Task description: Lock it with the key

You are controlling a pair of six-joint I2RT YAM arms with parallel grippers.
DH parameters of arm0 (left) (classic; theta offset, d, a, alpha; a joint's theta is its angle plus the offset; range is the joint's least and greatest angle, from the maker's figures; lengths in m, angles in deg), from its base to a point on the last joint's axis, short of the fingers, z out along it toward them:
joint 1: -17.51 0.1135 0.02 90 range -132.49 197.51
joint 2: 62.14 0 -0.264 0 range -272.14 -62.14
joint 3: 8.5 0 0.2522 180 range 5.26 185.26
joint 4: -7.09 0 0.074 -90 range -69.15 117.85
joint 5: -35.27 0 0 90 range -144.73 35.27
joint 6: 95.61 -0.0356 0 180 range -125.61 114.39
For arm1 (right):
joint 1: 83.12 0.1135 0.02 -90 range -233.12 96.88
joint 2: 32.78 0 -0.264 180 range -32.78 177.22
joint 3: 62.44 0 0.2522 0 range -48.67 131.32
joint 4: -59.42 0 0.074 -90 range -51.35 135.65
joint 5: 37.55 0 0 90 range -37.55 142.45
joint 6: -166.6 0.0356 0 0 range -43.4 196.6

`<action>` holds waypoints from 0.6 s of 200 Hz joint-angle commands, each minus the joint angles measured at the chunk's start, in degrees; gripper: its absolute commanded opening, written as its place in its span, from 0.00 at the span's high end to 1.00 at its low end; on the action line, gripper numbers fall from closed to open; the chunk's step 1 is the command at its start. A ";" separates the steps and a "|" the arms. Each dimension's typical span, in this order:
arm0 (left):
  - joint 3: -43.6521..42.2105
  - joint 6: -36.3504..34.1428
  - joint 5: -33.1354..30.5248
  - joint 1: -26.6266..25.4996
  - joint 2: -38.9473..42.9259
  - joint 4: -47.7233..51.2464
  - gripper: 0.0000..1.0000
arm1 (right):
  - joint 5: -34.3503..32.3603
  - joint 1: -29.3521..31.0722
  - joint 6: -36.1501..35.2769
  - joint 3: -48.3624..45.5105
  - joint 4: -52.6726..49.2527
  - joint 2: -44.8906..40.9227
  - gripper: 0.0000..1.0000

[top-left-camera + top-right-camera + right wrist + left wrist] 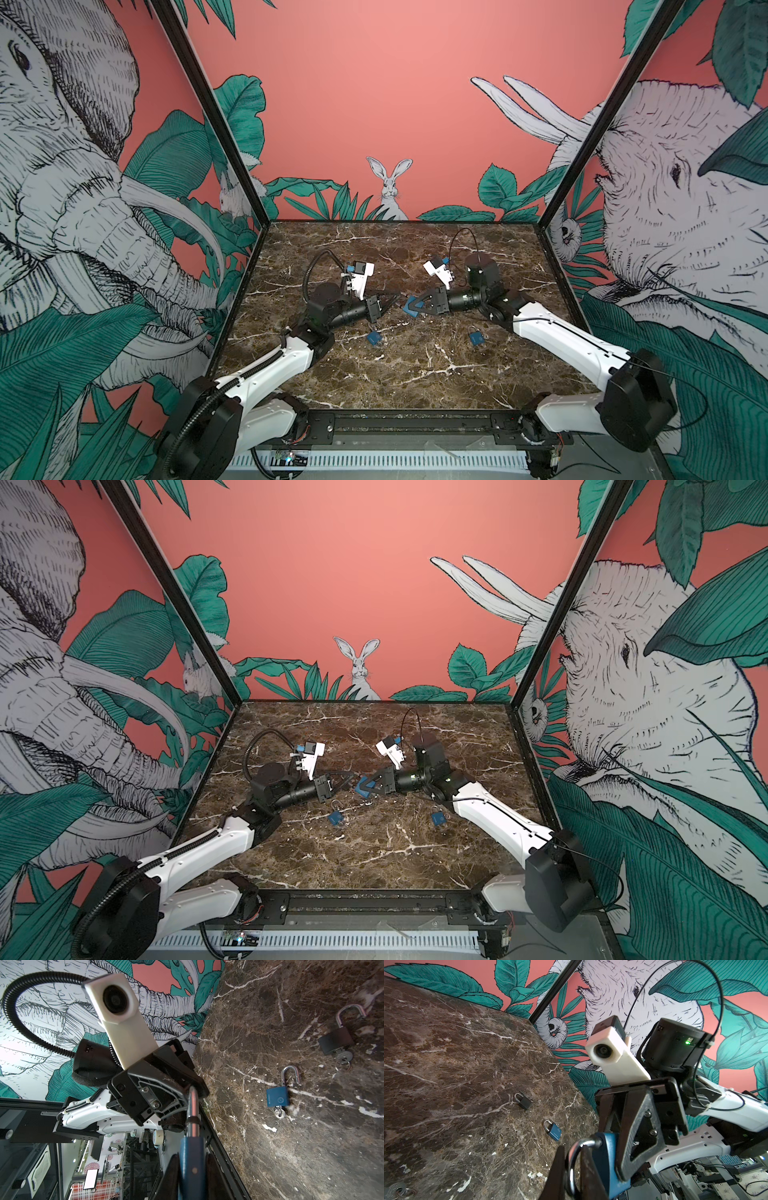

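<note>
Left wrist view: the left fingers [591,1178] are pinched closed on the steel shackle [574,1152] of the held padlock [609,1153], a blue one, while the right fingers [639,1132] clamp its body from the opposite side. The right wrist view shows the same hold end-on. The blue body is squeezed between the right fingers, and the shackle runs straight out to the left fingers. Whether a key sits in this lock cannot be told. In both top views the held padlock is above the middle of the marble counter [415,374], with the two sets of fingers meeting tip to tip, the left reaching in from 9 o'clock and the right from 3 o'clock. A loose blue padlock [374,337] lies on the counter at about 7 o'clock from the held one. The right wrist view shows its shackle swung open and a key [279,1112] in its base. A second blue padlock [476,336] lies at about 4 o'clock, near the right forearm. The right wrist view also shows a black padlock [335,1042] lying beyond the loose blue one, its shackle open and a ringed key [344,1057] in it. Both white arms run back to a black rail [415,424] at the counter's 6 o'clock edge. A painted rabbit [390,187] is on the pink wall at 12 o'clock.
</note>
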 commanded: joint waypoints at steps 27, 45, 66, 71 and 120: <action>-0.76 2.11 6.07 -9.13 -2.43 6.09 1.00 | 3.20 2.94 -5.03 6.12 16.45 -1.34 1.00; -0.95 2.50 6.01 -9.95 -1.96 6.42 1.00 | 3.17 2.94 -5.42 6.32 16.05 -1.38 1.00; -1.38 2.97 5.66 -10.21 -1.04 6.10 1.00 | 3.02 2.94 -6.04 6.40 15.67 -1.20 1.00; -1.38 3.06 5.69 -10.29 -0.90 6.09 1.00 | 2.96 2.94 -6.20 6.40 15.61 -1.15 1.00; -1.75 4.51 6.36 -11.74 -0.26 5.09 1.00 | 2.71 2.94 -8.01 7.28 13.81 -0.42 1.00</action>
